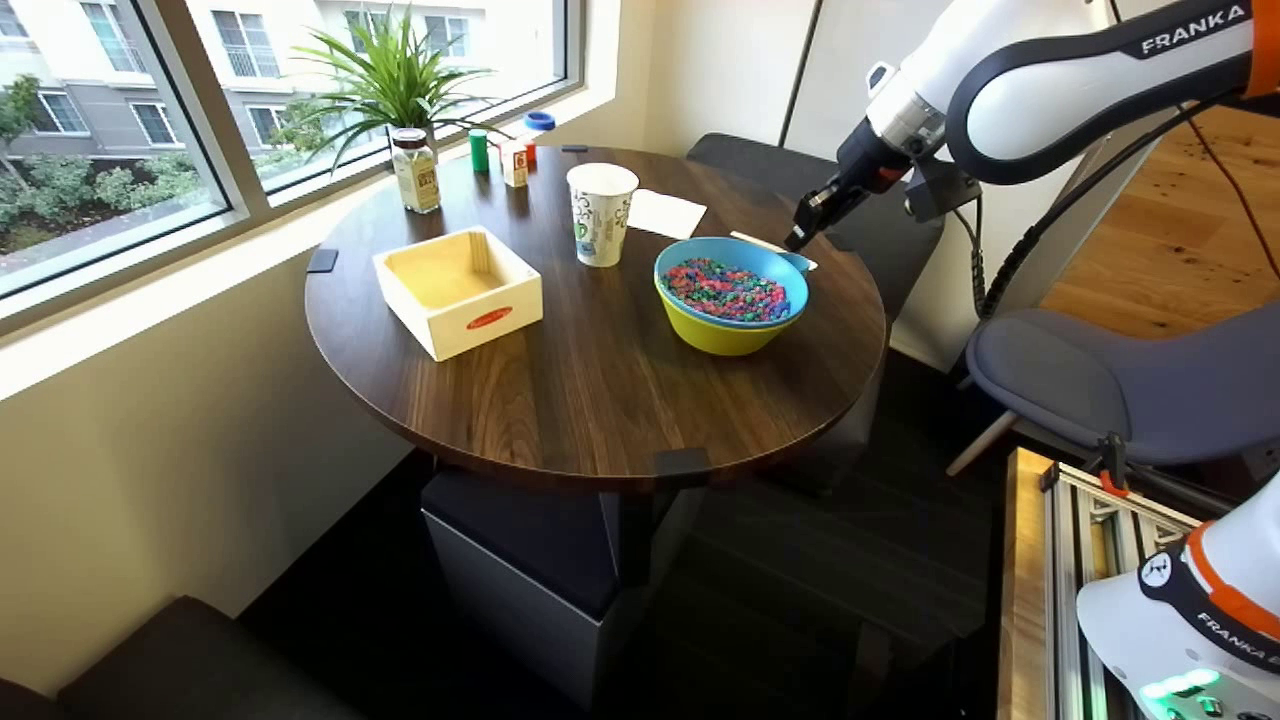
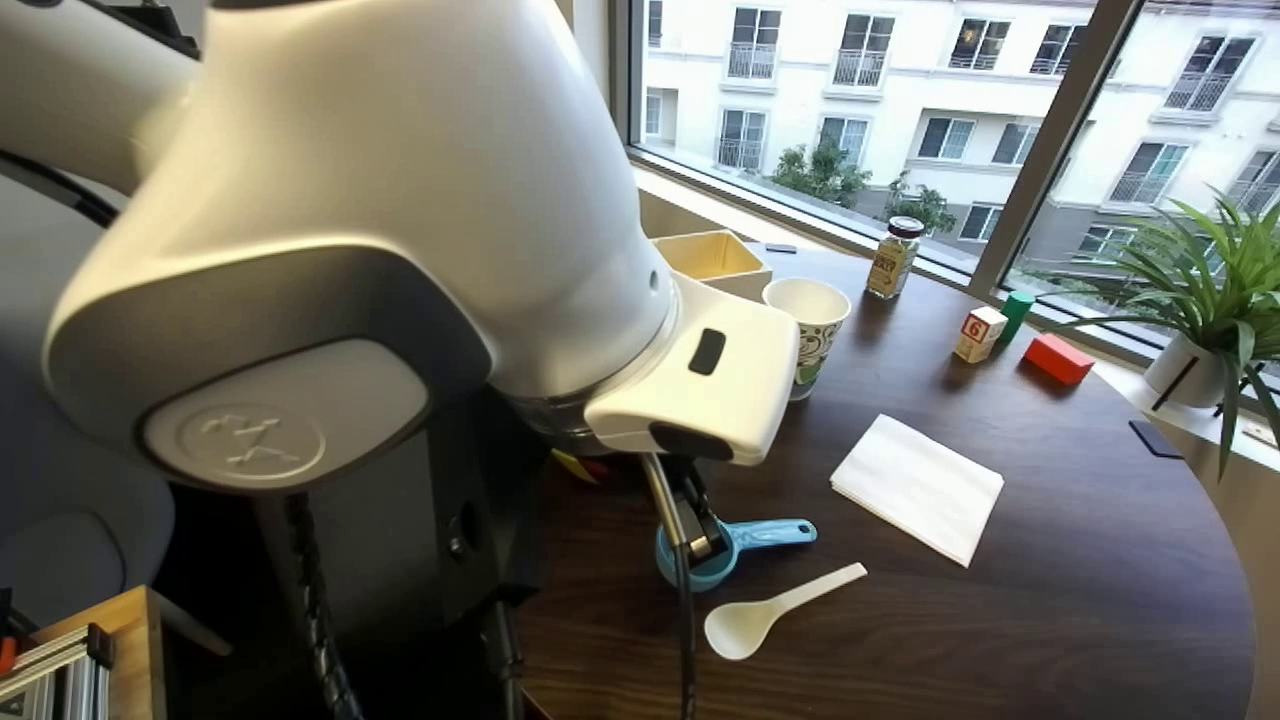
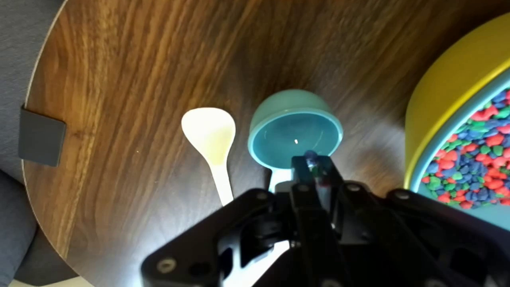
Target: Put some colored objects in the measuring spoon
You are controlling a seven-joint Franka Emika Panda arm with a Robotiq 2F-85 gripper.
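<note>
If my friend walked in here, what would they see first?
Probably the bright heap of colored pebbles in a blue bowl, nested inside a yellow bowl. Then the big white robot arm: it hangs over the round table, with its gripper above a blue measuring spoon.

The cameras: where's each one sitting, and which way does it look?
In an exterior view: high, off the table, looking down across it; arm and base show.
In an exterior view: close by the arm, looking past its white joint toward the window.
Wrist view: on the arm behind the pincer, which shows, facing down at the blue measuring spoon.
Both exterior views share the plant and paper cup.
</note>
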